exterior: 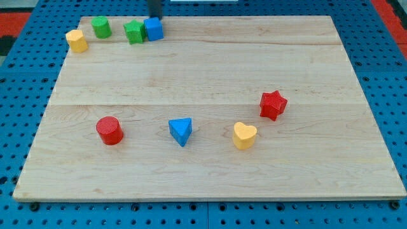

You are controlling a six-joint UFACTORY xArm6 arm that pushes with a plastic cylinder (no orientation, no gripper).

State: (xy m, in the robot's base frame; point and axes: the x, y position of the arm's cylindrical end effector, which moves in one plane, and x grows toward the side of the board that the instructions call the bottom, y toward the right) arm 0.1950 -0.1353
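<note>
My tip (154, 16) comes down from the view's top edge, blurred, and ends right behind the blue cube (154, 29), seemingly touching its far side. The blue cube presses against a green star-like block (134, 32) on its left. Further left stand a green cylinder-like block (101, 27) and a yellow block (77, 41) near the board's top left corner.
In the lower half of the wooden board (210, 70) lie a red cylinder (109, 130), a blue triangle (181, 131), a yellow heart (244, 135) and a red star (273, 105). Blue pegboard surrounds the board.
</note>
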